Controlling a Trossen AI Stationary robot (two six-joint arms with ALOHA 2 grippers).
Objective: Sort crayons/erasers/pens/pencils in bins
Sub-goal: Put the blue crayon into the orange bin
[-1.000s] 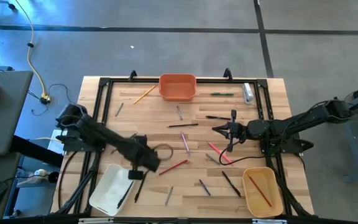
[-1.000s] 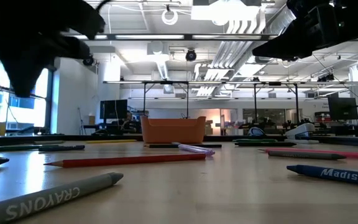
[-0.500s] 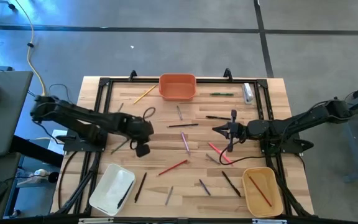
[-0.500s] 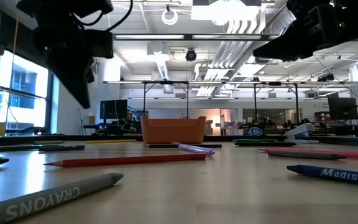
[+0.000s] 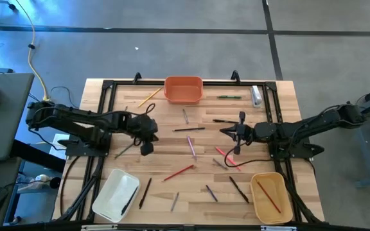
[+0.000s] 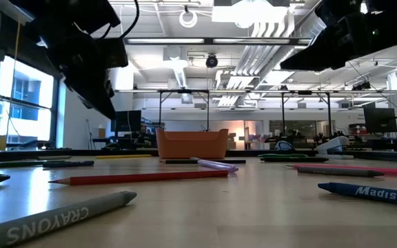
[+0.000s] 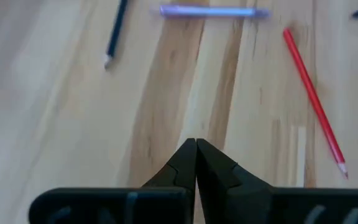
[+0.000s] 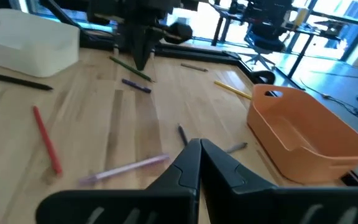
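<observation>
Left gripper [image 7: 196, 144], fingers pressed together (empty), hovers over bare wood; red pencil [image 7: 313, 101] lies lengthwise nearby, tip toward it.

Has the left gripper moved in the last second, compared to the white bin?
Yes. The left gripper has swung away from the white bin, toward the table's far side where the orange bin sits.

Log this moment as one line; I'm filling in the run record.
left hand: shut, empty, above table left of centre | right hand: shut, empty, waiting right of centre | white bin: one dark stick | tan bin: one red stick
</observation>
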